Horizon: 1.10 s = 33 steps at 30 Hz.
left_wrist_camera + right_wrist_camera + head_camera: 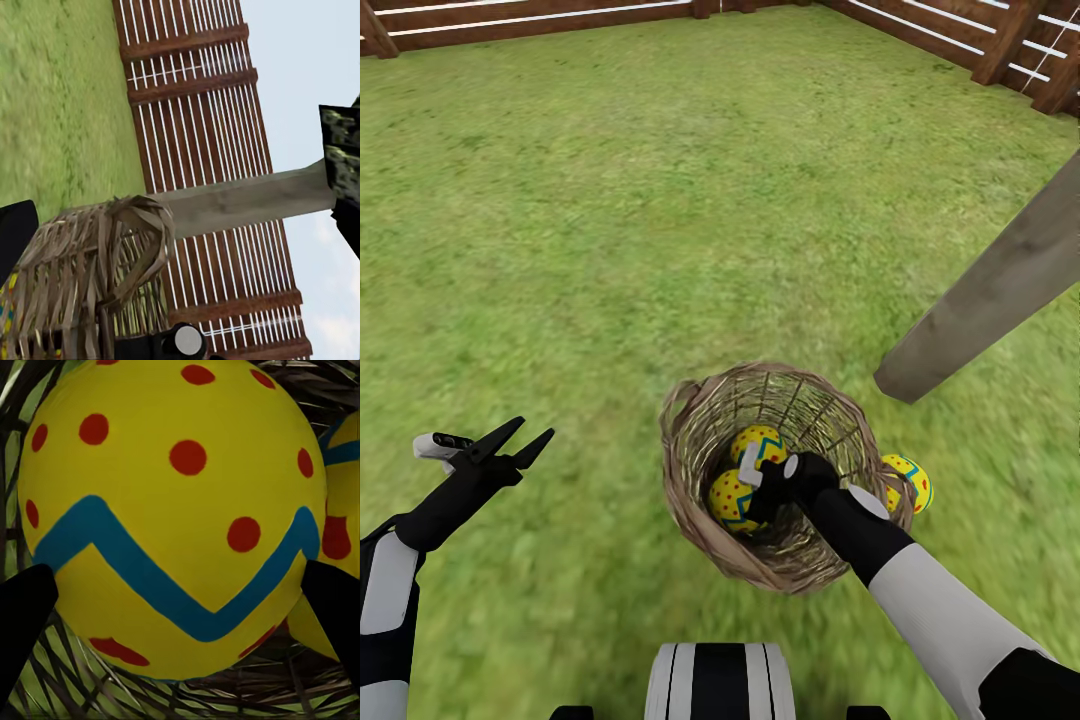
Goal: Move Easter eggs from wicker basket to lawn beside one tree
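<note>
The wicker basket (690,480) stands on the lawn (610,250) just in front of me. Two Easter eggs lie inside it, one at the back (758,440) and one at the front (728,498). My right gripper (762,492) reaches down into the basket. In the right wrist view its dark fingers (26,622) press on both sides of a large egg (172,510), and a second egg (346,472) lies beside it. The third egg (910,482) rests on the grass right of the basket, near the leaning tree trunk (990,290). My left gripper (525,440) hovers open left of the basket.
A brown slatted fence (540,20) closes off the garden at the back and the right (1020,45). The left wrist view shows the basket (90,277), the trunk (240,199), dark foliage (345,157) and the fence (202,112). Open grass stretches ahead and to the left.
</note>
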Motion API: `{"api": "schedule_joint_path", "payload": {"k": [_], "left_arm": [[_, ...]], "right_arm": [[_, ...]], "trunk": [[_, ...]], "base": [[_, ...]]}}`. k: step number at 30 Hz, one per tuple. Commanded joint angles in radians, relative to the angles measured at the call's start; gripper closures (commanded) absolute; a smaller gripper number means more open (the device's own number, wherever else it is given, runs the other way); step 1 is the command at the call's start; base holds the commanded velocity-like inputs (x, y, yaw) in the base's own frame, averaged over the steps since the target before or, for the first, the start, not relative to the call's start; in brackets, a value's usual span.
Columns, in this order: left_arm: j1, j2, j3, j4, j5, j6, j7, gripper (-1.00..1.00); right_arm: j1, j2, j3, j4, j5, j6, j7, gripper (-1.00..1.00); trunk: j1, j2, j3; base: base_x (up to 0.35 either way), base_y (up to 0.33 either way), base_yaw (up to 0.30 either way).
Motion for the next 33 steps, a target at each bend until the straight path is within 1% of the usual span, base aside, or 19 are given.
{"api": "schedule_joint_path", "payload": {"k": [1, 4, 6, 11, 20, 22, 24, 26, 30, 32, 33], "left_arm": [[0.000, 0.000, 0.000, 0.000, 0.001, 0.005, -0.002, -1.00], [0.000, 0.000, 0.000, 0.000, 0.001, 0.005, -0.002, -1.00], [0.000, 0.000, 0.000, 0.000, 0.001, 0.005, -0.001, -1.00], [0.000, 0.000, 0.000, 0.000, 0.001, 0.005, -0.001, -1.00], [0.000, 0.000, -0.001, -0.001, 0.001, 0.005, -0.001, -1.00], [0.000, 0.000, 0.000, 0.000, 0.001, 0.005, -0.002, -1.00], [0.000, 0.000, -0.001, 0.000, 0.001, 0.005, -0.001, -1.00], [0.000, 0.000, 0.000, 0.000, 0.001, 0.005, -0.001, -1.00], [0.000, 0.000, -0.001, -0.001, 0.001, 0.005, -0.001, -1.00], [0.000, 0.000, -0.001, -0.001, 0.001, 0.005, -0.001, -1.00], [0.000, 0.000, 0.000, 0.000, 0.001, 0.005, -0.001, -1.00]], "right_arm": [[-0.001, 0.000, 0.002, -0.003, 0.011, 0.002, 0.007, 1.00], [-0.001, -0.001, 0.001, -0.005, 0.012, 0.002, 0.008, 1.00], [-0.001, 0.000, 0.000, -0.006, 0.012, 0.002, 0.008, 1.00], [-0.001, -0.001, -0.001, -0.006, 0.011, 0.002, 0.008, 1.00], [-0.001, -0.001, -0.001, -0.007, 0.011, 0.002, 0.008, 1.00], [-0.001, -0.001, -0.003, -0.007, 0.010, 0.002, 0.008, 1.00], [-0.001, -0.003, -0.013, -0.007, 0.011, 0.001, 0.008, 1.00], [-0.001, -0.004, -0.016, -0.008, 0.011, 0.001, 0.009, 1.00], [-0.001, -0.010, -0.015, -0.041, 0.009, 0.002, 0.041, 1.00], [-0.001, -0.010, -0.014, -0.042, 0.008, 0.002, 0.044, 1.00], [-0.001, -0.010, -0.013, -0.042, 0.008, 0.002, 0.045, 1.00]], "trunk": [[0.000, 0.000, -0.001], [0.000, 0.000, -0.001], [-0.001, 0.000, 0.007], [-0.001, 0.000, 0.011], [-0.005, 0.002, 0.038], [-0.005, 0.002, 0.038], [-0.006, 0.003, 0.046], [-0.006, 0.003, 0.046], [-0.007, 0.003, 0.061], [-0.008, 0.004, 0.069], [-0.008, 0.004, 0.069]], "base": [[0.000, 0.000, 0.000], [0.000, 0.000, 0.000], [0.000, 0.000, 0.000], [0.000, 0.000, 0.000], [0.000, 0.000, 0.000], [0.000, 0.000, 0.000], [0.000, 0.000, 0.000], [0.000, 0.000, 0.000], [0.000, 0.000, 0.000], [0.000, 0.000, 0.000], [0.000, 0.000, 0.000]]}}
